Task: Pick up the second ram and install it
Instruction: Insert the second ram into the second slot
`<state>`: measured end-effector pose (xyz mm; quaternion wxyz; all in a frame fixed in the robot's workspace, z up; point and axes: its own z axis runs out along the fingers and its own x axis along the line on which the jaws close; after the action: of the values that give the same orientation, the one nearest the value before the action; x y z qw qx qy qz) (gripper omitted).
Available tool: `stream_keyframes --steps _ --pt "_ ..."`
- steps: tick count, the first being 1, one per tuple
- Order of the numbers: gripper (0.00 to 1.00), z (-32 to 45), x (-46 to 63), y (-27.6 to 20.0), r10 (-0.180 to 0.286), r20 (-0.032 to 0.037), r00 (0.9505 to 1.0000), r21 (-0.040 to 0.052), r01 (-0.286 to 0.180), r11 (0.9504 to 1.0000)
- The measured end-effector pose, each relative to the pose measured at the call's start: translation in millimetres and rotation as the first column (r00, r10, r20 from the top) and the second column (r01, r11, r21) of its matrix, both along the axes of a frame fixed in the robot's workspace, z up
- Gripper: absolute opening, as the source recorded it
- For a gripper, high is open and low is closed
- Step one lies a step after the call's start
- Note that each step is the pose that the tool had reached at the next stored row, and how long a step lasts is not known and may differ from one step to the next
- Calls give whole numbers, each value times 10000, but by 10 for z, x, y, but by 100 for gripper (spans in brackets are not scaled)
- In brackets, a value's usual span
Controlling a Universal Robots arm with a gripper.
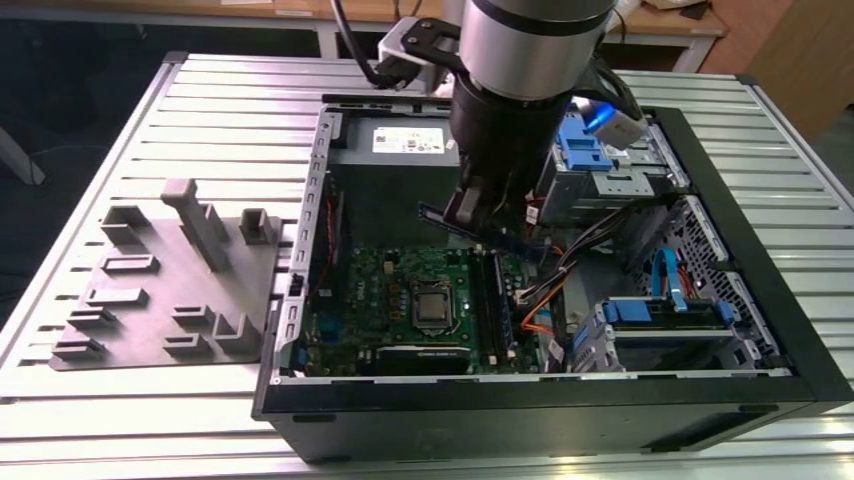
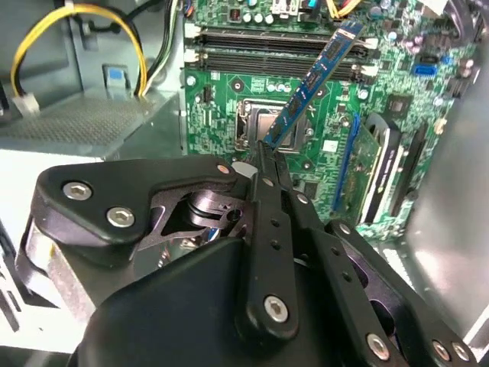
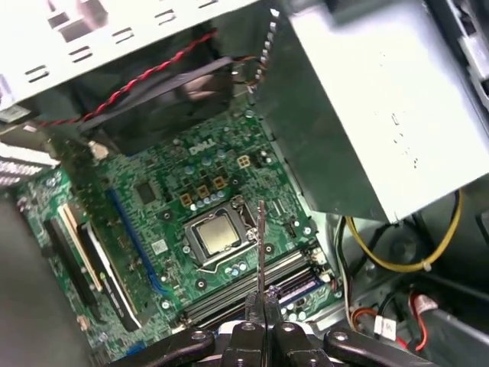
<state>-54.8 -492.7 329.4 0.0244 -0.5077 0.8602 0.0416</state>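
My gripper point(image 1: 470, 218) hangs over the open computer case and is shut on the second ram point(image 2: 313, 80), a narrow blue-green stick. In the second wrist view the stick slants out from the fingertips over the green motherboard point(image 2: 229, 107), its far end near the long black memory slots point(image 2: 260, 47). Seen edge-on in the first wrist view, the ram point(image 3: 260, 245) rises from the gripper point(image 3: 262, 302) above the processor socket point(image 3: 218, 237), with the slots point(image 3: 244, 290) just beside it. The ram point(image 1: 451, 224) is held clear of the board, touching no slot.
The grey power supply point(image 1: 400, 145) sits at the case's far end. Drive bays with blue tabs point(image 1: 667, 310) and loose cables point(image 1: 561, 290) fill the exterior view's right. A grey parts fixture point(image 1: 174, 280) lies on the slatted table at the left. Yellow wires point(image 2: 76, 30) loop near the supply.
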Motion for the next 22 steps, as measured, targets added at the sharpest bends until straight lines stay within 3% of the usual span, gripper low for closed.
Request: stream_keyframes --steps 6,12,15,18,19,22 --pt "8 -6 0 0 -1094 0 9940 0 1094 9940" --pt "8 -13 0 0 -2167 0 9762 0 2167 9762" --pt "8 -16 0 0 -2696 0 9630 1 2696 9630" --pt "8 -19 0 0 -3223 0 9466 0 3223 9466" --pt "8 -21 0 0 -3561 0 9345 0 3561 9345" --pt "8 -25 0 0 -4069 0 9135 1 4069 9135"
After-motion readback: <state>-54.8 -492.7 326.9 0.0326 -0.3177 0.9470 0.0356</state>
